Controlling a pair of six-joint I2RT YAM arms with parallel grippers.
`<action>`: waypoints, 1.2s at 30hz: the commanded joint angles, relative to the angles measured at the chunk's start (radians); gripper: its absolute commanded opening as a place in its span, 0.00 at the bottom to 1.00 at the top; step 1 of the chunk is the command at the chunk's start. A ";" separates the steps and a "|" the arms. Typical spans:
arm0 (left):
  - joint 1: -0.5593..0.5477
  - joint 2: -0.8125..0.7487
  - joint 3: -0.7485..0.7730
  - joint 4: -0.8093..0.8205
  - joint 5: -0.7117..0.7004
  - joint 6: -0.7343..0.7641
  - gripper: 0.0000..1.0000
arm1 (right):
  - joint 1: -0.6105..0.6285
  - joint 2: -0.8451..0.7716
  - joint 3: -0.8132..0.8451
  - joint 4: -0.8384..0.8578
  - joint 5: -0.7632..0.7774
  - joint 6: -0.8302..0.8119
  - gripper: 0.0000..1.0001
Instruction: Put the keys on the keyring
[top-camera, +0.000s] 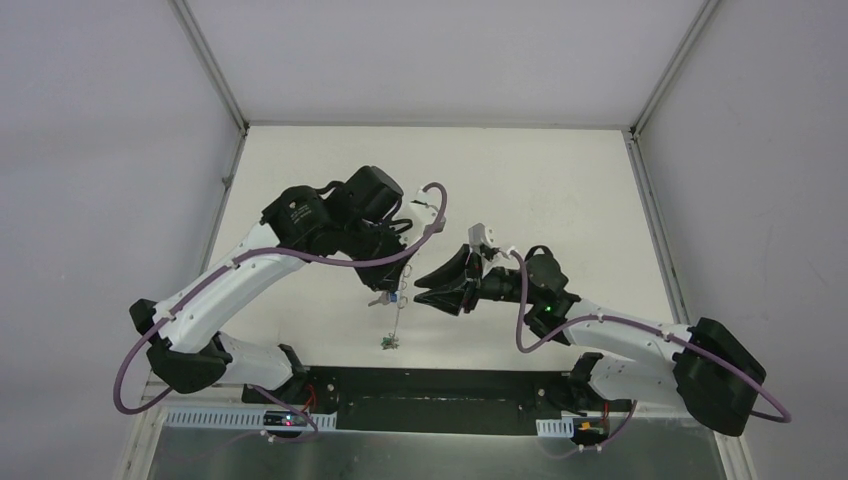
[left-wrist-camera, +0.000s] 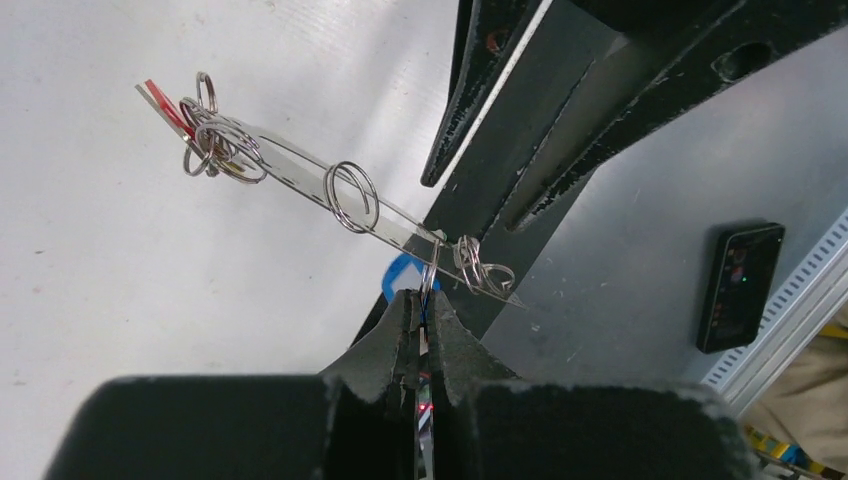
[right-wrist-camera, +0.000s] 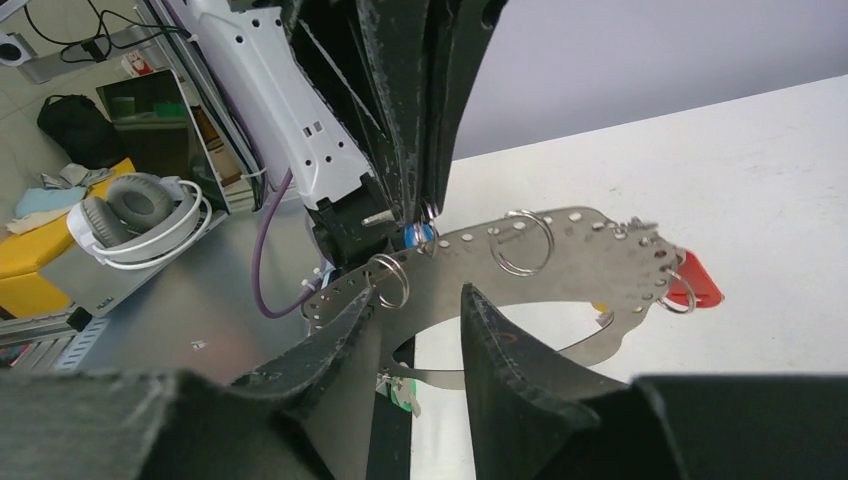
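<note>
White table (top-camera: 560, 180) lies below the flat, silver, perforated metal keyring (right-wrist-camera: 580, 250), which hangs in the air. The left fingers (left-wrist-camera: 385, 340) are clenched on its rim beside a blue plastic tag (left-wrist-camera: 400, 272). The right fingers (right-wrist-camera: 500, 340) stand parted near its band, gripping nothing.

The two hands nearly meet in mid-air above the white counter (top-camera: 520, 180). A flat silver perforated metal hoop (right-wrist-camera: 590, 245) hangs between them, pinched at its rim by the closed left hand (left-wrist-camera: 424, 300), so little room is left there. The right hand (right-wrist-camera: 420, 295), fingers apart, faces the hoop's band, where silver split rings (right-wrist-camera: 522, 240) and a red plastic tag (right-wrist-camera: 700, 285) stick out. Beyond both arms the far counter lies open.
</note>
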 joint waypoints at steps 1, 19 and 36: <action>-0.031 0.018 0.087 -0.080 -0.061 -0.002 0.00 | 0.013 0.033 0.046 0.106 -0.026 0.032 0.37; -0.069 0.075 0.121 -0.107 -0.043 0.026 0.00 | 0.050 0.131 0.088 0.195 -0.019 0.046 0.34; -0.075 0.048 0.067 -0.042 0.007 0.032 0.00 | 0.055 0.153 0.099 0.216 -0.057 0.046 0.00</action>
